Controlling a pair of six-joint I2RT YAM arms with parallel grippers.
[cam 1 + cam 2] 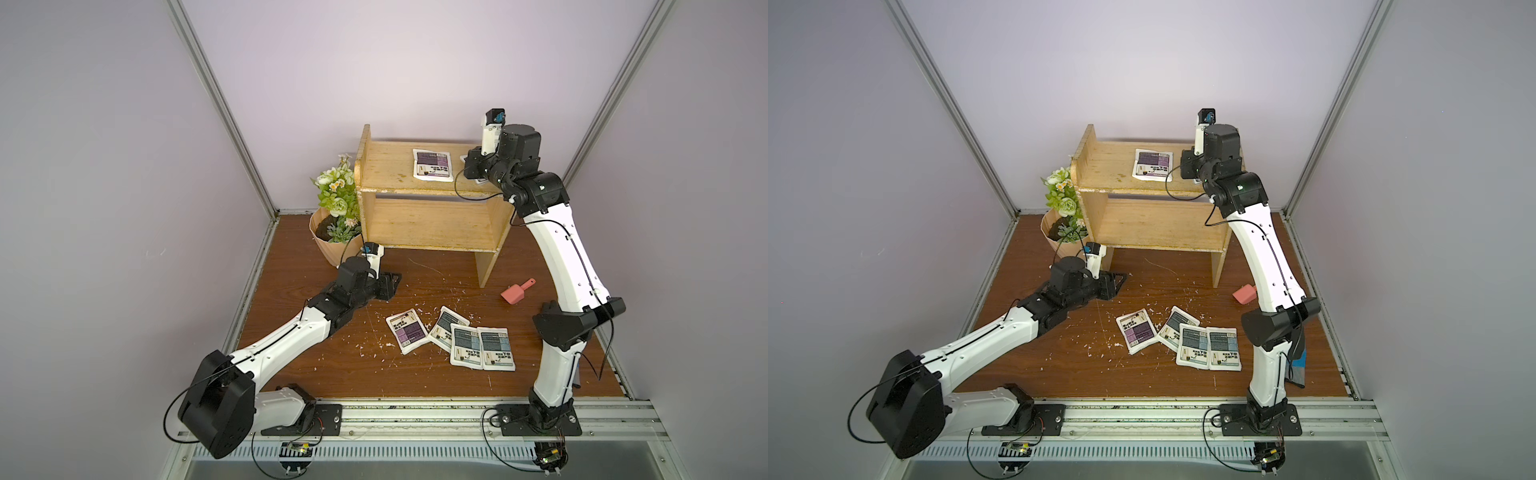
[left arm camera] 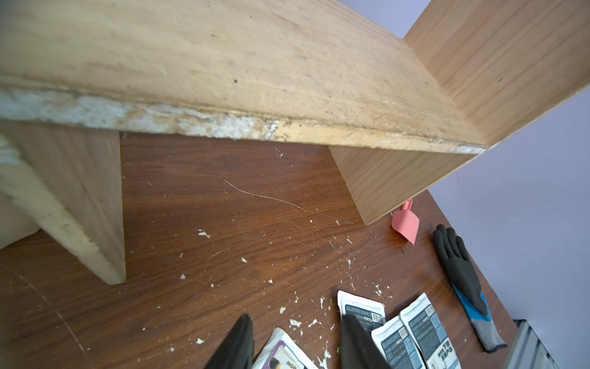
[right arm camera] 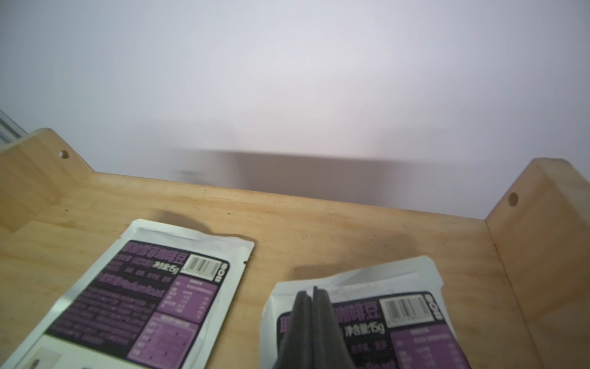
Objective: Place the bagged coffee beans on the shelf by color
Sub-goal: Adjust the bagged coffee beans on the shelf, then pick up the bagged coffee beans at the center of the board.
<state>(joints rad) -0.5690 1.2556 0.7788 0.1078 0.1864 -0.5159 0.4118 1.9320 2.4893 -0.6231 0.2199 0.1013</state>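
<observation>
Two purple pouches [image 3: 137, 303] [image 3: 415, 319] lie on the shelf [image 1: 390, 166]; one purple pouch [image 1: 407, 331] and three grey-blue pouches [image 1: 448, 328] [image 1: 465, 345] [image 1: 496, 348] on the table [image 1: 332, 374]. Right gripper [image 3: 309, 290] closed; left gripper [image 2: 297, 316] parted, empty.

top views: high, whole scene | left wrist: low, facing shelf [image 2: 255, 64] | right wrist: close, shelf top

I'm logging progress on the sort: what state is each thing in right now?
Left gripper: open, empty.
Right gripper: shut, over a purple pouch.
Other purple pouch: flat on the shelf's top board.
Third purple pouch: flat on table.
Three grey-blue pouches: on table, overlapping.
Scoop: lying on table.
Glove: lying flat.
</observation>
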